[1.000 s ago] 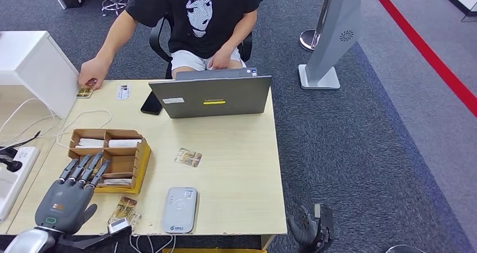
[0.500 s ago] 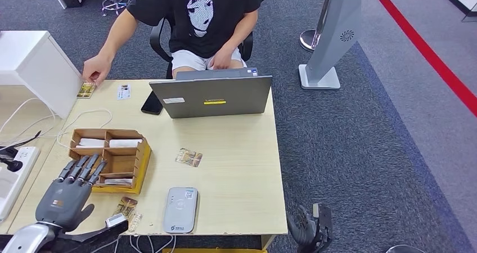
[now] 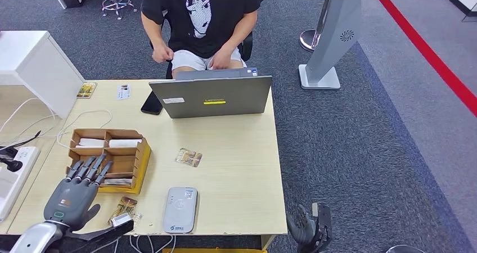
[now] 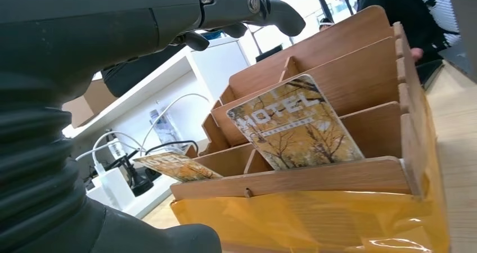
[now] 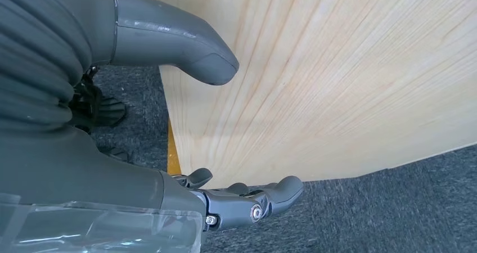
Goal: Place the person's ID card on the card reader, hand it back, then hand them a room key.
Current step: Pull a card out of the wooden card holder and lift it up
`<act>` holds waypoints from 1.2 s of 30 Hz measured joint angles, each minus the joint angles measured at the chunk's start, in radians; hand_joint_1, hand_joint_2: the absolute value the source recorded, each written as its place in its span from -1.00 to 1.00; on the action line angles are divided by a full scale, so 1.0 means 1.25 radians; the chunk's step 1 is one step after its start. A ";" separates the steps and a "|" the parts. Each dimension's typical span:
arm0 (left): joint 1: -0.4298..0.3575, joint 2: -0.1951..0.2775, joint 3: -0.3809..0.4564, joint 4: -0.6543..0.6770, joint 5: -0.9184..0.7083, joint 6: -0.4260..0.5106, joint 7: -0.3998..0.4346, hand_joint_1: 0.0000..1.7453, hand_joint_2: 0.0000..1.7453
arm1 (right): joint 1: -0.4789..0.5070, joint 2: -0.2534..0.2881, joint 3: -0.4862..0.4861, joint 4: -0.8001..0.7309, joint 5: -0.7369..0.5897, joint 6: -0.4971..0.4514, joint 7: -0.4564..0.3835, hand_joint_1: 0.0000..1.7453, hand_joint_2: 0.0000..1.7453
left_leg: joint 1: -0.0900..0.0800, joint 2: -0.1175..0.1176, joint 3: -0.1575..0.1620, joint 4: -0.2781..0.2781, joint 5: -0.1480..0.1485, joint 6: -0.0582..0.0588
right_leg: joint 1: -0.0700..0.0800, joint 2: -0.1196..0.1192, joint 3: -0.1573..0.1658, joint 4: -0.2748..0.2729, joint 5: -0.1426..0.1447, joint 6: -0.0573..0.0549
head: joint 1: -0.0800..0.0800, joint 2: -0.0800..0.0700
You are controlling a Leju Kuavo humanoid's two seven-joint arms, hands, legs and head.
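Note:
My left hand (image 3: 75,192) hovers open at the table's near left, its fingers (image 4: 247,8) spread over the near edge of the wooden card holder (image 3: 125,164). HOTEL key cards (image 4: 295,123) stand in the holder's slots. The grey card reader (image 3: 180,209) lies at the near edge with nothing on it. One card (image 3: 188,157) lies mid-table, and another (image 3: 124,208) lies beside my left hand. A small white card (image 3: 124,91) and a yellow card (image 3: 86,89) lie at the far left edge. My right hand (image 3: 309,227) hangs open beside the table, above the level of its top.
A person (image 3: 202,22) sits behind an open laptop (image 3: 211,97) at the far edge, hands in the lap. A black phone (image 3: 152,103) lies left of the laptop. White cables (image 3: 84,116) and a power strip (image 3: 14,168) are at the left. A grey stand (image 3: 332,39) rises on the carpet.
The person's hand let go of the yellow card at the far left edge and drew back to the lap. My left hand shifted slightly right toward the card holder.

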 joint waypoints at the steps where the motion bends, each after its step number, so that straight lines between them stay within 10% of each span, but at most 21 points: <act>1: -0.001 -0.001 -0.001 0.001 -0.001 0.001 0.000 -1.00 1.00 | 0.000 0.000 0.000 0.000 0.000 0.000 0.000 -1.00 1.00 | 0.000 0.000 0.000 0.000 0.000 0.000 | 0.000 0.000 0.000 0.000 0.000 0.000 | 0.000 0.000; 36: -0.086 -0.069 -0.015 0.072 -0.095 -0.009 0.076 -1.00 1.00 | -0.015 0.003 0.020 0.007 0.016 -0.009 0.014 -1.00 1.00 | 0.000 0.000 0.000 0.000 0.000 0.000 | 0.000 0.000 0.000 0.000 0.000 0.000 | 0.000 0.000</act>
